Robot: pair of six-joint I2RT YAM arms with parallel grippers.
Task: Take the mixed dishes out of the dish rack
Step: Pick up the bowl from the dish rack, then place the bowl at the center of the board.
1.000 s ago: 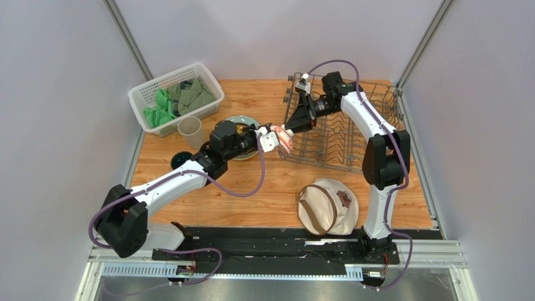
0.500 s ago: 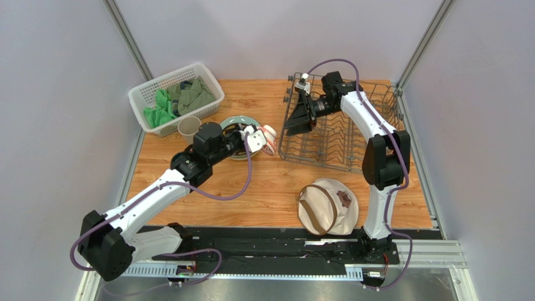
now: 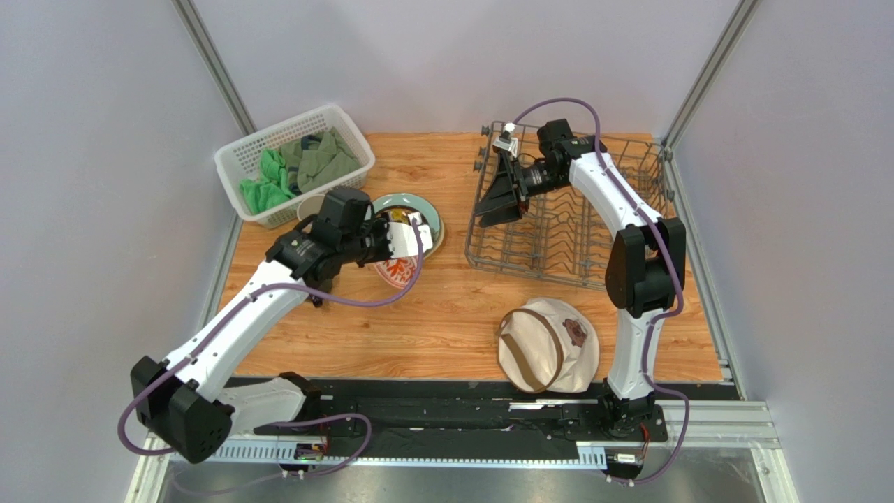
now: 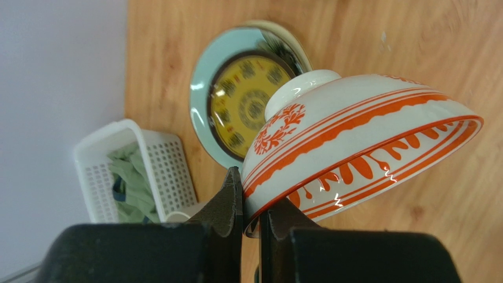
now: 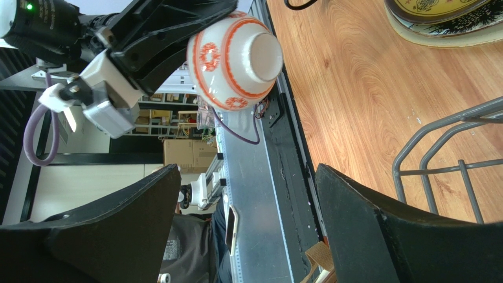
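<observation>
My left gripper [image 4: 251, 197] is shut on the rim of the red-orange-and-white bowl [image 4: 354, 135]. It holds the bowl tilted over the wooden table just in front of the plate stack, as the top view [image 3: 397, 272] also shows. The stack has the small dark yellow-patterned plate [image 4: 245, 103] on the pale green plate [image 4: 201, 100], with the cream plate's rim [image 4: 292, 44] underneath. My right gripper [image 3: 493, 204] is open and empty over the left edge of the dark wire dish rack [image 3: 588, 225]. The beige tumbler [image 3: 307, 208] peeks out behind my left arm. The mug is hidden.
A white lattice basket [image 3: 294, 162] with green cloths stands at the back left. A beige hat [image 3: 546, 344] lies at the front, below the rack. The right wrist view shows the bowl [image 5: 233, 59] in my left gripper and a rack wire [image 5: 443, 147].
My left gripper has carried the bowl left, away from my right gripper and the rack, and down to beside the plate stack. The right arm has barely moved.
</observation>
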